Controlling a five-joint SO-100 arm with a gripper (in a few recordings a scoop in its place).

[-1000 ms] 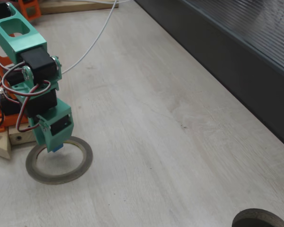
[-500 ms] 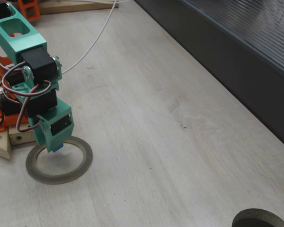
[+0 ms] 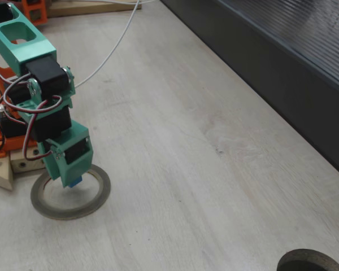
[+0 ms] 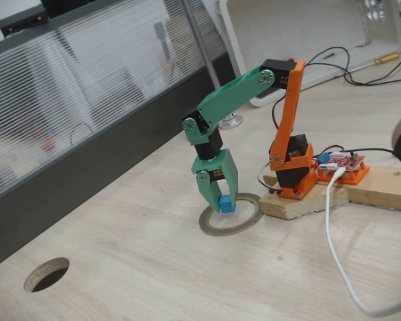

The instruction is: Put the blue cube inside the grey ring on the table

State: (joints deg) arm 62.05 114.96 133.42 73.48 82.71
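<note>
Now, from my remote seat:
Gripper: I see it clamped on the blue cube.
Cube: poised over the grey ring, near left of the table.

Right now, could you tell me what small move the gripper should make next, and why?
Probably open and release. The gripper holds the cube low over the ring's opening, in both fixed views. Whether the cube touches the table is unclear, so perhaps ease down slightly first.

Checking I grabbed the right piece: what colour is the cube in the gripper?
Bright blue cube, clearest in this fixed view, held in the green gripper.
</note>
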